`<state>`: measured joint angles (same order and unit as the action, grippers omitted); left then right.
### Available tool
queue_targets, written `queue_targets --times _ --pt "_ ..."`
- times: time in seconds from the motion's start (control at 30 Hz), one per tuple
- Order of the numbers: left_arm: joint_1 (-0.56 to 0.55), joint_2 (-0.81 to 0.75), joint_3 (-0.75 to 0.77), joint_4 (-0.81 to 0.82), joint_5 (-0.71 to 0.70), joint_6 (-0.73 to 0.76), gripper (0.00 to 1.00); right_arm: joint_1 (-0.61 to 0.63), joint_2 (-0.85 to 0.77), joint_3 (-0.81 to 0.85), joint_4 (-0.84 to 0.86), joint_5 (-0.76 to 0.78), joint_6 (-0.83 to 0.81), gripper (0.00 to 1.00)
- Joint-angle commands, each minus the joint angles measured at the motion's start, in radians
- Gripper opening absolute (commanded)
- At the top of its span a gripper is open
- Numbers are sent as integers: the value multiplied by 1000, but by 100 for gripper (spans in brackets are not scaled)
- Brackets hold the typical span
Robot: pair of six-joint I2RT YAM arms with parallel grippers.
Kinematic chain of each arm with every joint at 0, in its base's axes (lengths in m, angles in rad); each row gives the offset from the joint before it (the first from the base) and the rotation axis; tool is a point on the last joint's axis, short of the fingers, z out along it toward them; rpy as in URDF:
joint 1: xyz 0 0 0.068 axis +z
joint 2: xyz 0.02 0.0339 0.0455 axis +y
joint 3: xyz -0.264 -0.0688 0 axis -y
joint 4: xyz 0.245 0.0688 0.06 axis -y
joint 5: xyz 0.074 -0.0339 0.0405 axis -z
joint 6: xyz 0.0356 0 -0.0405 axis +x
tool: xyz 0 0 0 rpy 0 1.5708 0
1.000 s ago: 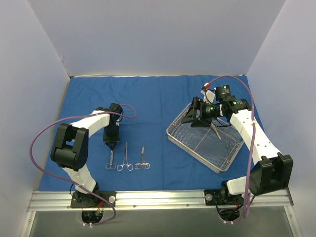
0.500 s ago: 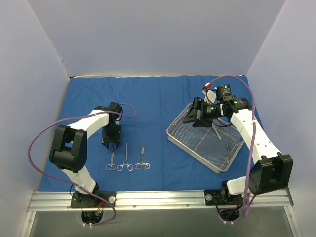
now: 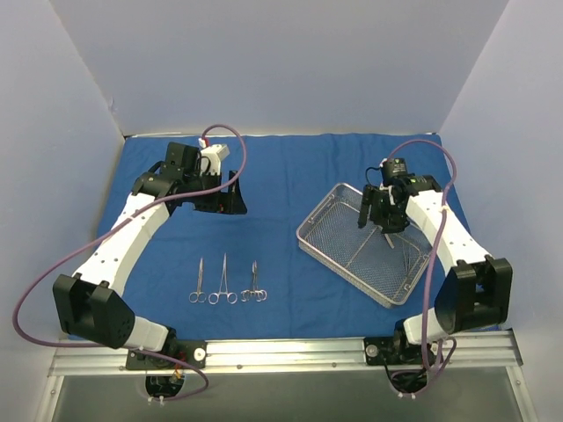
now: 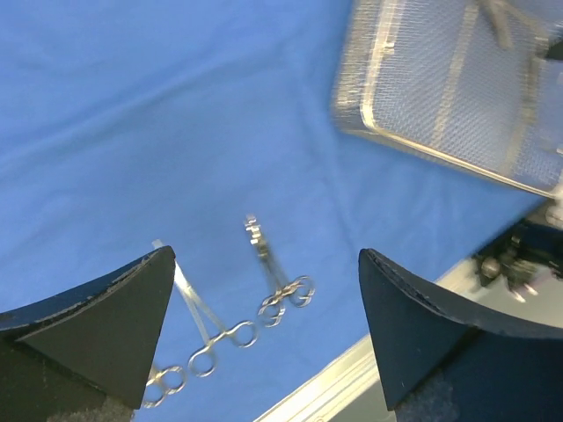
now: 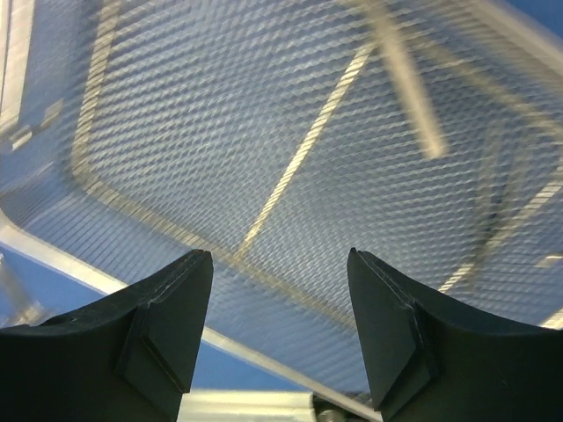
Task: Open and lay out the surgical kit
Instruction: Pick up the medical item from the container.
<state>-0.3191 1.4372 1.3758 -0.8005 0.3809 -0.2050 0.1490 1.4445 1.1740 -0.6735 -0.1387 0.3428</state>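
Hovering over the far half of the wire-mesh tray, the right gripper points down into the basket. In its wrist view the fingers stand moderately apart with only mesh between them; nothing is held. Slim steel tools lie loose on the tray floor, just near-side of that gripper; the wrist view is blurred, so I cannot tell their type or exact number.

Blue cloth wrap lies spread flat under the tray and out on every side of it.

Left gripper hangs well left of the tray, at about the level of its far corner, clear of the cloth. Its fingers are spread wide and empty.

Three ring-handled instruments sit in a row well left of the tray, level with its near corner, roughly parallel, rings toward the arm bases:
- first clamp, farthest from the tray
- second clamp, middle, the longest
- third clamp, closest to the tray

They lie near one another, apparently apart.
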Motion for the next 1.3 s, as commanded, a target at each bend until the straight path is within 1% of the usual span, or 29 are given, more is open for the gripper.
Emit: queue_targets --times 0.0,0.07,0.1,0.13,0.17,0.2,0.23,0.3,0.43,0.5,0.7,0.73,0.8,0.87,0.93,1.07,1.13,1.17,1.27 --pt "2 -27 -27 118 151 7 94 -11 25 -8 24 253 -5 64" --pt "9 -32 -35 133 200 15 94 -22 50 -17 60 289 -24 65" --pt "12 -34 -40 145 267 16 94 -34 62 -19 77 309 -36 65" --pt "15 -38 -50 165 306 9 94 -38 94 -19 113 312 -60 65" --pt "20 -43 -72 220 341 1 94 -42 112 -19 133 314 -74 65" --pt "20 -52 -81 240 357 -19 94 -46 129 -16 146 327 -82 65" --pt "17 -54 -90 260 342 -39 94 -51 160 -17 173 320 -100 64" --pt "25 -51 -90 274 377 -30 94 -61 183 -20 201 294 -114 62" --pt "26 -63 -77 247 314 -20 94 -72 252 -33 259 258 -120 58" --pt "26 -55 -60 224 280 -34 94 -72 269 -45 272 257 -117 54" --pt "34 -54 -63 208 282 -57 94 -72 324 -62 316 235 -129 42" --pt "38 -51 -64 204 292 -53 94 -72 335 -65 319 235 -133 41" --pt "46 -40 -61 195 328 -45 94 -72 341 -71 325 234 -133 38" --pt "66 -32 -61 192 334 -53 94 -72 346 -85 333 235 -136 33" --pt "75 -26 -61 187 363 -51 94 -71 349 -100 341 240 -139 32" --pt "81 -27 -54 179 397 -34 94 -71 352 -102 342 255 -142 22" --pt "81 -37 -61 199 415 -36 94 -69 350 -102 341 258 -142 19" --pt "81 -46 -64 204 417 -39 94 -69 352 -94 336 260 -143 13" --pt "83 -47 -70 219 417 -54 94 -68 343 -76 312 264 -142 4"
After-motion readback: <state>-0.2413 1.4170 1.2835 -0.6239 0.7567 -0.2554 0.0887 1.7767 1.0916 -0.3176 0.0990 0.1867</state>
